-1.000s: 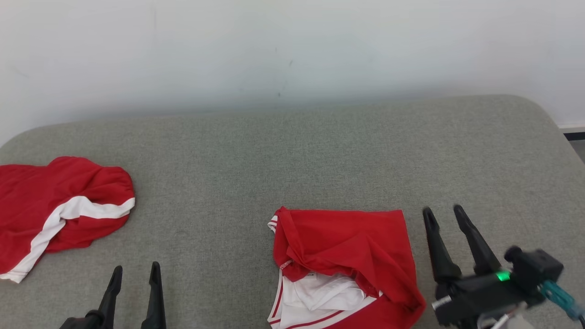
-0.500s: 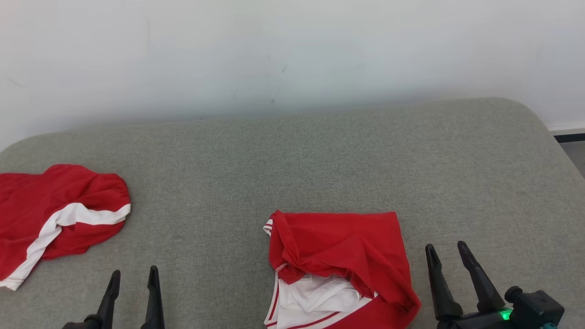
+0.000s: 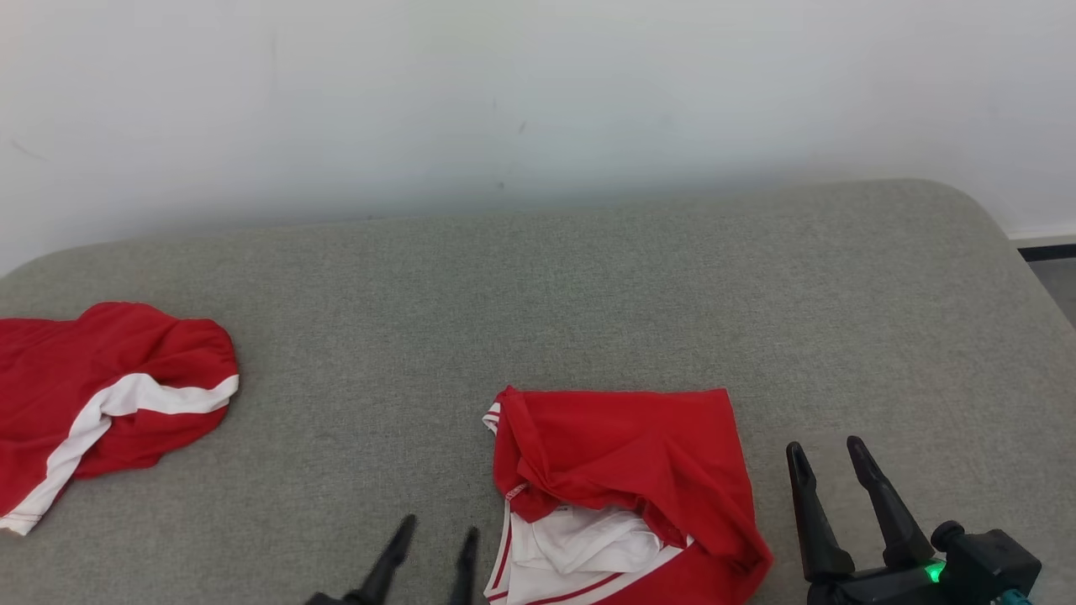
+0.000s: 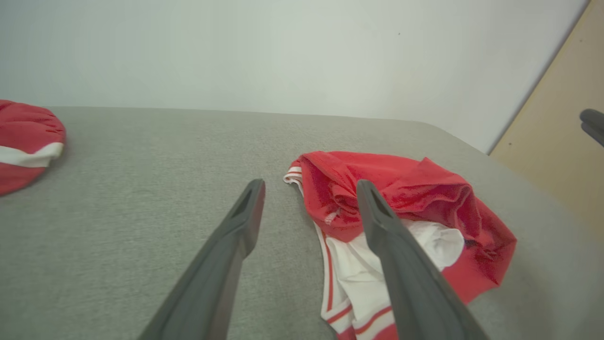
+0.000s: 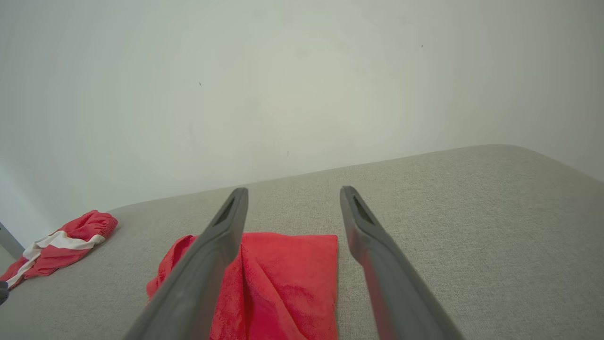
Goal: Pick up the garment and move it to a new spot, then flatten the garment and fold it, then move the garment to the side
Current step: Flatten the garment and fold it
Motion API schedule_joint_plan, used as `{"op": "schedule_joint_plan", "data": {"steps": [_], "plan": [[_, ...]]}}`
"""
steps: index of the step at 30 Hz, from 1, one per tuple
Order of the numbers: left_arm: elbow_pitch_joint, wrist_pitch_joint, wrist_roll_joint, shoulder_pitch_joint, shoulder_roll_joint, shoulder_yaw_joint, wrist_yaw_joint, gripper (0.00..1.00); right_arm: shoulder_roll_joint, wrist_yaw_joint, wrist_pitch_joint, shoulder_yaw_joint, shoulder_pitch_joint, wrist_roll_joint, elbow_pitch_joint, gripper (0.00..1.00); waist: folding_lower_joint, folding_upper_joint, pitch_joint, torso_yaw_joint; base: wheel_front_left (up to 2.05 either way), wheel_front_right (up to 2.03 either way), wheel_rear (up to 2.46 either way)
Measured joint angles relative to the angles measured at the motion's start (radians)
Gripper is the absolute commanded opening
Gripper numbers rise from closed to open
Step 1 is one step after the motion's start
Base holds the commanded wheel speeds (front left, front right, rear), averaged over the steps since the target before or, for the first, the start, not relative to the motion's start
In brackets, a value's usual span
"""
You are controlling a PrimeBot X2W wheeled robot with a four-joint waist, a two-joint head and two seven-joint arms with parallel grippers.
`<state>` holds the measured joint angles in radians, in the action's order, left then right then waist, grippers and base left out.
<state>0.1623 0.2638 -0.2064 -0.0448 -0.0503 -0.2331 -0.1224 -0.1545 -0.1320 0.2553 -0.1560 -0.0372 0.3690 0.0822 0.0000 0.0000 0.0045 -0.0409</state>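
Observation:
A crumpled red garment (image 3: 622, 454) with white lining and red-and-white striped trim lies at the near middle of the grey padded surface (image 3: 588, 294). My left gripper (image 3: 441, 529) stands open just left of the garment's striped edge, apart from it. In the left wrist view the left gripper (image 4: 310, 184) points at the garment (image 4: 424, 193), and its right finger overlaps the cloth. My right gripper (image 3: 824, 446) stands open just right of the garment, with nothing between its fingers. The right wrist view has the right gripper (image 5: 293, 190) above the garment's (image 5: 283, 264) far edge.
A second red garment (image 3: 109, 386) with a white band lies bunched at the surface's left edge, also seen as the red-and-white heap (image 5: 66, 241) in the right wrist view. A white wall (image 3: 538, 101) backs the surface. The rounded right corner (image 3: 992, 210) drops to the floor.
My left gripper has moved right, from the lower left to beside the garment's left edge. My right gripper drew back toward the bottom edge. Both garments lie as before.

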Motion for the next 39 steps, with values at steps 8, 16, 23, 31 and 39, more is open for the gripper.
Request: {"op": "schedule_joint_plan", "data": {"steps": [8,16,23,31,39], "plan": [[0.087,0.0,-0.066,0.061,0.001,-0.261,-0.008,1.0,0.002,0.0,0.0,0.007,0.043,0.001,-0.006,1.0,0.0,0.0,0.034,-0.041,0.0,0.0,0.0],[0.178,0.0,-0.115,0.172,0.001,-0.362,-0.008,1.0,0.015,0.0,0.002,0.0,0.083,0.008,-0.003,1.0,0.0001,0.0001,0.082,-0.097,0.0,0.0,0.0],[0.231,0.0,-0.165,0.263,0.001,-0.404,-0.008,1.0,0.022,0.0,0.006,-0.003,0.104,0.011,0.005,1.0,0.0001,0.0001,0.125,-0.159,0.0,0.0,0.0],[0.257,0.0,-0.214,0.316,0.001,-0.392,0.027,1.0,0.036,0.0,0.008,0.002,0.109,0.01,0.0,1.0,0.0001,0.0001,0.151,-0.193,0.0,0.0,0.0],[0.212,0.0,-0.262,0.346,0.001,-0.399,0.047,0.0,0.046,0.0,0.008,-0.007,0.109,0.0,0.001,1.0,0.0002,0.0001,0.15,-0.176,0.0,0.0,0.0]]}}
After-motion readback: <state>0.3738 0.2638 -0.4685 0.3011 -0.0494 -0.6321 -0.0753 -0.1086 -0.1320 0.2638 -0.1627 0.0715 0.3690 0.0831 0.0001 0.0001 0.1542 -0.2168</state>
